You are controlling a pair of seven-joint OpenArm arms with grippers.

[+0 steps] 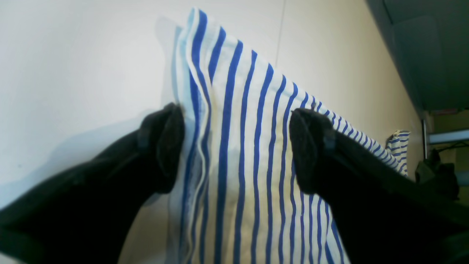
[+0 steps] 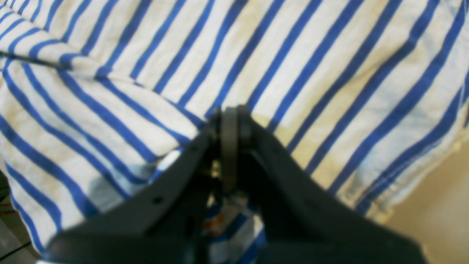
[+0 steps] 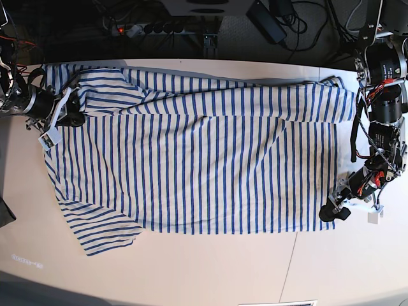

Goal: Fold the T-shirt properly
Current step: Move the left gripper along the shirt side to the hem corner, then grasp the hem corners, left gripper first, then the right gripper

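The T-shirt (image 3: 204, 166), white with blue stripes, lies spread across the table, its far edge folded over toward the middle. My right gripper (image 2: 229, 121) is shut on the cloth at the shirt's far-left part (image 3: 70, 108), and wrinkles run toward its tips. My left gripper (image 1: 236, 154) stands open over the shirt's near-right corner (image 3: 333, 213). One finger (image 1: 165, 146) hovers at the cloth's edge and the other finger (image 1: 307, 150) over the stripes, with fabric showing (image 1: 238, 110) between them.
The pale table (image 3: 210, 268) has a seam (image 3: 288, 268) near the front right. Behind its far edge lie cables and a power strip (image 3: 166, 27). Beyond the table's edge is a dark floor (image 1: 432, 55).
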